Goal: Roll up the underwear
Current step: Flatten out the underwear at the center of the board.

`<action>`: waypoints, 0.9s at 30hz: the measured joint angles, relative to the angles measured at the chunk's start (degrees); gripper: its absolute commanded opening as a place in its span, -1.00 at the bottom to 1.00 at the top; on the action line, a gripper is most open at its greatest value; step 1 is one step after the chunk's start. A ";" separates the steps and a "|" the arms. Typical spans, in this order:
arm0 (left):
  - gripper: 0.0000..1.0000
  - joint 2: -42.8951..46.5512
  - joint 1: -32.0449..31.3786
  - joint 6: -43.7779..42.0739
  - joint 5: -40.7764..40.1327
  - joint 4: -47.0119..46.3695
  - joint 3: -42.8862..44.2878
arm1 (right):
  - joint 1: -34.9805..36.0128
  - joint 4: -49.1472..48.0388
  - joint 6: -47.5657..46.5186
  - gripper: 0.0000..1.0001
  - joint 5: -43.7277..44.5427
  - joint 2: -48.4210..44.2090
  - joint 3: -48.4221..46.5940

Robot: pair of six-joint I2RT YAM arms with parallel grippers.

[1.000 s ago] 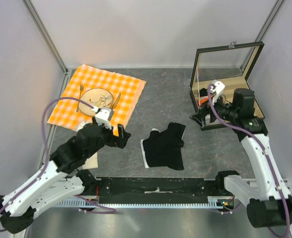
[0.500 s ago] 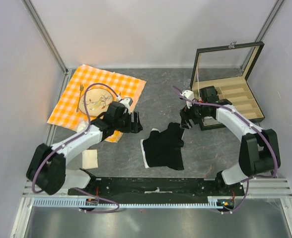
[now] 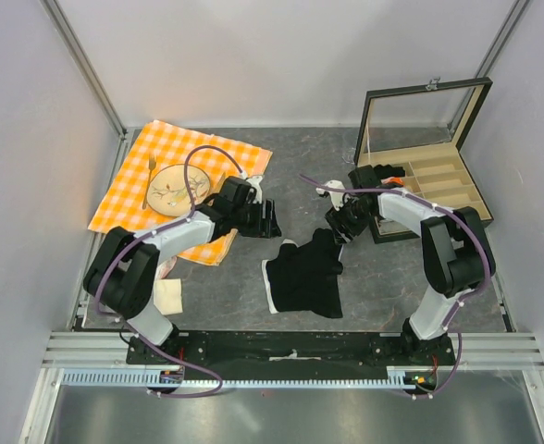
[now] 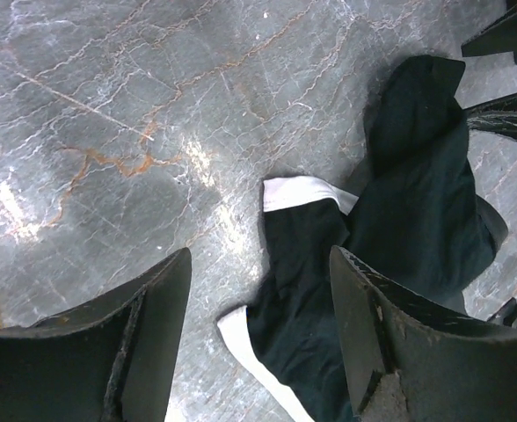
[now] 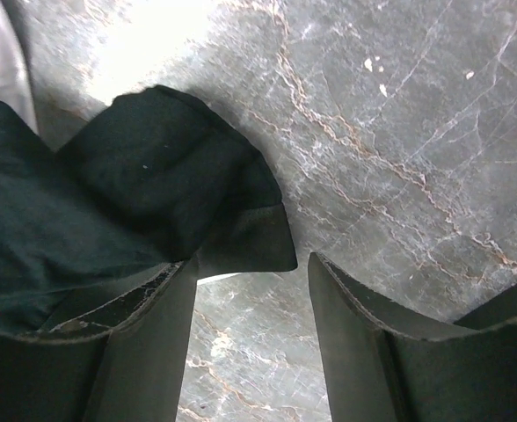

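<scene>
Left gripper (image 4: 260, 264): jaws apart and empty, above the underwear's (image 3: 304, 273) white-banded corner.
Right gripper (image 5: 250, 264): jaws apart, astride its far black corner, not clamped.
Underwear: lies crumpled mid-counter (image 3: 300, 176), between the arms.
Progress: nothing rolled; gripping, flattening and rolling all remain.

Underwear lies between left claw (image 3: 272, 222), right claw (image 3: 338, 228); box (image 3: 450, 176) blocks right of right claw; plate (image 3: 164, 176) left of left claw.
</scene>
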State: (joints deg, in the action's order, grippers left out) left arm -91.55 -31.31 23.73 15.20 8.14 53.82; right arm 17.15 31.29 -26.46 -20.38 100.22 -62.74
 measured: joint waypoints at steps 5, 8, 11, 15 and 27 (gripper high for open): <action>0.33 -3.28 0.00 -0.76 0.94 0.24 1.86 | 0.17 0.09 -0.46 0.08 2.19 1.49 -0.07; 0.28 -5.31 0.00 -1.11 1.84 0.24 3.78 | 0.15 0.02 -0.74 -0.05 2.54 1.75 -0.35; 0.24 -7.26 0.00 -1.33 2.51 0.11 5.07 | 0.17 0.04 -1.01 -0.25 2.75 1.79 -0.37; 0.20 -10.25 -0.17 -1.64 3.80 0.24 6.54 | 0.15 0.02 -1.33 -0.54 2.67 1.86 -0.37; 0.05 -17.33 -2.86 -2.36 4.55 1.64 11.89 | 0.17 -0.55 -1.20 -0.80 2.21 1.86 -0.37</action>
State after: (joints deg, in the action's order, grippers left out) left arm -108.88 -34.17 21.37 19.75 9.78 65.71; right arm 17.32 30.74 -27.66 -18.17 102.08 -63.11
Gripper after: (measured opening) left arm 0.540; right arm 0.110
